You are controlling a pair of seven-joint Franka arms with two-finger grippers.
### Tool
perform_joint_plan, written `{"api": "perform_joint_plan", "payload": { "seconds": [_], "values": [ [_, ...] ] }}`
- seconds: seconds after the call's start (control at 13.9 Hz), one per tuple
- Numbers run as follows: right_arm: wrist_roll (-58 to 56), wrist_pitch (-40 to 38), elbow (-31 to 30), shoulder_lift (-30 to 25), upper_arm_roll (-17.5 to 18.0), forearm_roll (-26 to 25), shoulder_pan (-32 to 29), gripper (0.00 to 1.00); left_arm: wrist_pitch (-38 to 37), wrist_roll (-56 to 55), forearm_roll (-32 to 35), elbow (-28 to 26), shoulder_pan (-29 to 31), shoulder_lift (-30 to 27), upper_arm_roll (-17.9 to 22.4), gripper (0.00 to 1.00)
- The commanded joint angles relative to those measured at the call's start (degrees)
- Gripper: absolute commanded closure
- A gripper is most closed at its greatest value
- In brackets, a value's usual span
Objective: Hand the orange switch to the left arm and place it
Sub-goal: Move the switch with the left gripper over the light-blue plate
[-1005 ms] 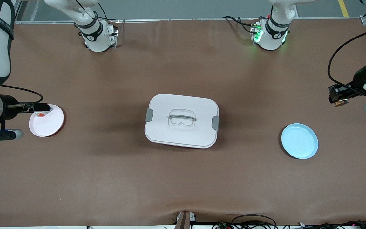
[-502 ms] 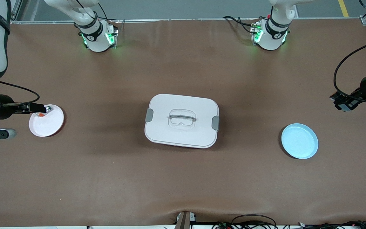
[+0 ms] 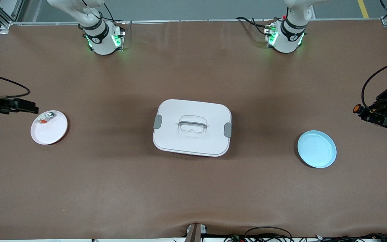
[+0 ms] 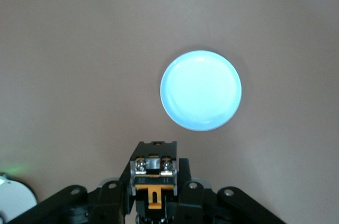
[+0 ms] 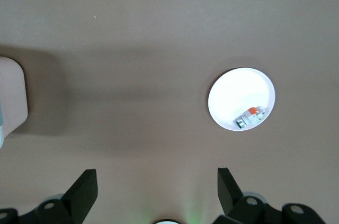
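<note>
Front view first: large white rounded-rectangular plastic box (image 3: 192, 127) with grey side clips sitting mid-desk, small round pale-blue plate (image 3: 316, 149) toward the left arm's end, small round pink-white plate (image 3: 49, 127) toward the right arm's end. Tiny black push-button orange switch (image 3: 359, 109) up in the air, clamped in the left gripper (image 3: 364, 111), over bare brown desk (image 3: 193, 195) just short of the blue plate. Confirmed in the left wrist view: jaws closed on the switch (image 4: 153, 179), brownish-orange contacts showing, blue plate (image 4: 201, 90) ahead and not yet underneath. Right gripper (image 3: 29, 107) moving up and away from the pink-white plate, jaws spread wide and empty in the right wrist view (image 5: 156, 192); silver-and-clear small part (image 5: 250, 117) with a red-orange bit lying in that plate (image 5: 233, 94).

Risks from here, as a judgement: release too early, with the plate off-centre below, and the small round switch likely rolling across the desk. Thin grip on a tiny body, so slipping or twisting on a quick descent. Box well apart from both arms, little collision threat now.
</note>
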Motion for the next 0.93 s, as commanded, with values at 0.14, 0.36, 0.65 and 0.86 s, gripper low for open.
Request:
{"api": "perform_joint_plan", "payload": {
  "seconds": [0.14,0.36,0.65,0.86],
  "values": [
    [-1.66,-0.74,-3.34,-6.86,0.80,1.40,-3.96,0.00,9.26,-10.99,0.41,-9.37,1.25,-2.11,-0.39,1.00],
    [-1.48,-0.39,-3.34,-6.68,1.24,1.14,-3.17,0.00,16.81,-14.25,0.41,-14.82,1.25,-1.93,-0.39,1.00],
    [-0.95,-0.12,-5.53,-8.00,0.98,0.70,-1.94,0.00,24.83,-15.75,0.58,-19.05,1.51,0.26,-0.31,1.00],
    [-0.78,0.58,-8.24,-10.28,0.98,1.22,-1.85,0.00,28.43,-15.75,0.58,-19.05,1.69,4.30,-0.31,1.00]
  ]
}}
